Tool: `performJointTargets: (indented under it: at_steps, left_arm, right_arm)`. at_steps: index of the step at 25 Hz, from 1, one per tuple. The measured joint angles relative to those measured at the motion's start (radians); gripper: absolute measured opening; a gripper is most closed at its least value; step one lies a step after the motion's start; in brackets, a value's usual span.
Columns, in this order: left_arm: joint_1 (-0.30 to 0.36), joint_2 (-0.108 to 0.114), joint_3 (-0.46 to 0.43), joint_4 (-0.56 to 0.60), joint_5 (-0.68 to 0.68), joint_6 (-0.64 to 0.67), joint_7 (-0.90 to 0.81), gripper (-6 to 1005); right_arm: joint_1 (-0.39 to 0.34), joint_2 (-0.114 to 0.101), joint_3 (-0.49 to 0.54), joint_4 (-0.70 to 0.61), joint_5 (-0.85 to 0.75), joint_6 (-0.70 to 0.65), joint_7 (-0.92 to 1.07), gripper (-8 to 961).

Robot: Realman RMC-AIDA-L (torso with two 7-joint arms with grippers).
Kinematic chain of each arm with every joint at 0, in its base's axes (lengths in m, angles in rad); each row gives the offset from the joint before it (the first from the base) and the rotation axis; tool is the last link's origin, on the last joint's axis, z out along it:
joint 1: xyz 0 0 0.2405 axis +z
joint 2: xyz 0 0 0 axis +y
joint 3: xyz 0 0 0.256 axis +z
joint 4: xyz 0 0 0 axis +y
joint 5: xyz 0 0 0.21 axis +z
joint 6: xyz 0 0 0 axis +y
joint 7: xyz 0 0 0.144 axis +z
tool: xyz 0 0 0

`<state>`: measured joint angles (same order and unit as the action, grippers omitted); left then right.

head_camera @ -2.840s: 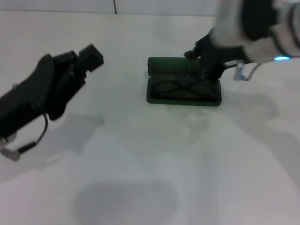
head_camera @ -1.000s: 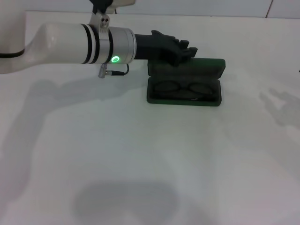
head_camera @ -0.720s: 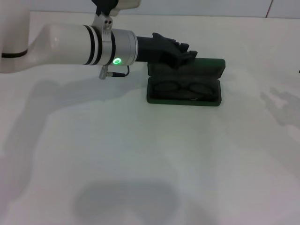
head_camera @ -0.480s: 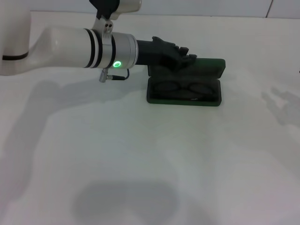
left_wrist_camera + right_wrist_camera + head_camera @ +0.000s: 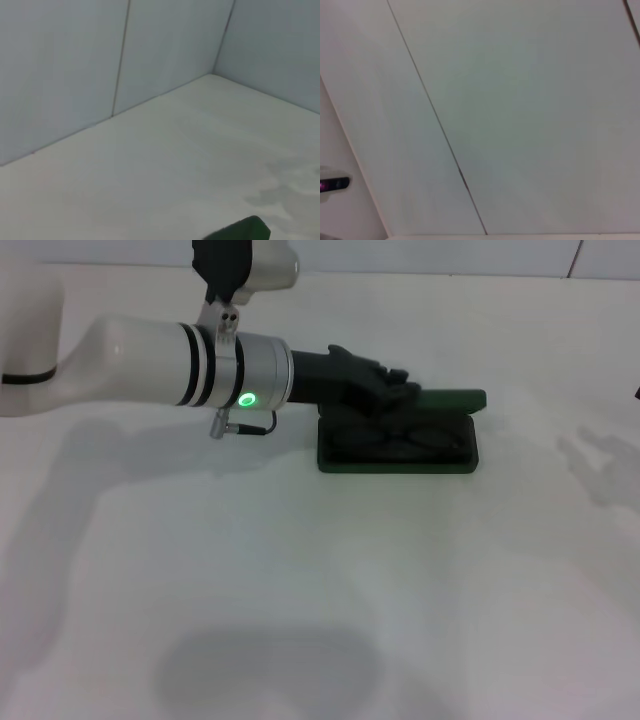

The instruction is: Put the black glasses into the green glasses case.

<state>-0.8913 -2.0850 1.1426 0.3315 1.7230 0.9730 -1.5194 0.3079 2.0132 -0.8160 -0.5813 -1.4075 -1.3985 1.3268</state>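
The green glasses case [image 5: 398,458] lies at the middle of the table in the head view, its base flat. Its lid [image 5: 452,399] stands about upright behind the base, partly closed. Inside the base lie the black glasses [image 5: 405,437], with both lenses showing. My left gripper [image 5: 385,383] reaches in from the left and rests on the lid's left half, above the glasses. A corner of the green lid [image 5: 244,230] shows in the left wrist view. The right gripper is out of view.
The white tabletop [image 5: 300,580] spreads all around the case. Pale wall panels [image 5: 125,60] stand behind the table's far edge. The right wrist view holds wall panels [image 5: 520,100] and a small dark part with a pink light at the left edge.
The case lid has tipped from leaning back to about upright. My left gripper has moved down and forward with it, and the case has slid slightly to the right.
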Motion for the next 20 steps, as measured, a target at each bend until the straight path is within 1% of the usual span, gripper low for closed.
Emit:
performJointTargets:
  at_steps: [3,9,13,15,18,20]
  left_arm:
    - [0.009,-0.001,0.006,-0.003,0.001,0.009,-0.001,260]
    - [0.016,-0.006,0.011,-0.047,0.006,0.038,0.007,130]
    - [0.041,-0.012,0.035,-0.044,-0.013,0.092,0.028,105]
    - [0.057,-0.014,0.034,-0.038,-0.057,0.149,0.074,107]
    - [0.094,-0.011,0.034,-0.012,-0.179,0.269,0.154,109]
    - [0.152,-0.009,0.033,0.044,-0.252,0.357,0.180,121]
  right_arm:
    - [0.000,0.000,0.000,0.000,0.000,0.000,0.000,345]
    - [0.001,0.002,0.000,0.000,-0.001,-0.001,0.000,347]
    - [0.001,0.002,0.000,0.001,-0.001,-0.002,-0.002,349]
    - [-0.002,0.002,0.000,0.001,-0.001,-0.007,-0.003,350]
    - [-0.013,-0.004,0.000,0.002,-0.001,-0.032,-0.008,351]
    - [-0.013,-0.009,0.000,0.001,-0.028,-0.076,-0.029,352]
